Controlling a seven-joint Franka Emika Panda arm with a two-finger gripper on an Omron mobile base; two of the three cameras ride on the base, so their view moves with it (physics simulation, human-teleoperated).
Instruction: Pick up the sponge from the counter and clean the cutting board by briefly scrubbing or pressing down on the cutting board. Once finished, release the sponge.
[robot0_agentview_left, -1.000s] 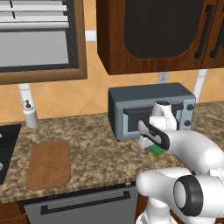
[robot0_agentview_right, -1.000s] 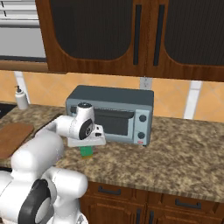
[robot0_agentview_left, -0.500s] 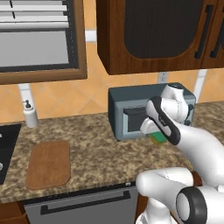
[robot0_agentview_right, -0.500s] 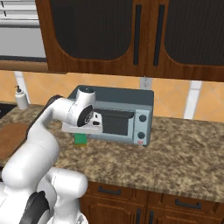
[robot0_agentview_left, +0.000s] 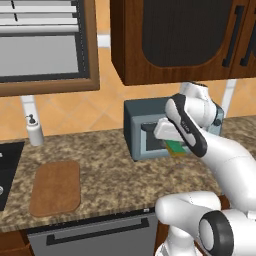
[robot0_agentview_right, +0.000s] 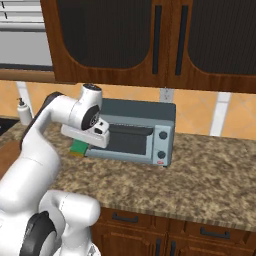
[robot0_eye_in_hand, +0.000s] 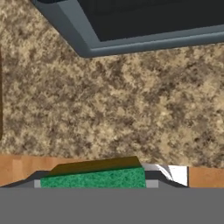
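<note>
I have the sponge in the gripper, lifted clear of the worktop in front of the toaster oven. The jaws are closed on the sponge; the hand view shows its green face and yellowish layer tight against the bottom edge, with speckled granite below.

The cutting board lies flat near the worktop's front edge, well apart from the gripper, toward the sink side.

Risks, as I judge them:
- The carry is long. The fingertips are hidden, so I cannot confirm how deep the hold is; a shallow pinch on a soft block could let it slip out mid-travel.
- The hand sits just beside the oven's front, so a careless swing could clip it.
- Coming down too hard could shove the board toward the sink or the front edge.
- The soap dispenser stands behind the board, inside an overshoot.

I can read no brand, label or writing; the oven's knobs show no legible markings.
</note>
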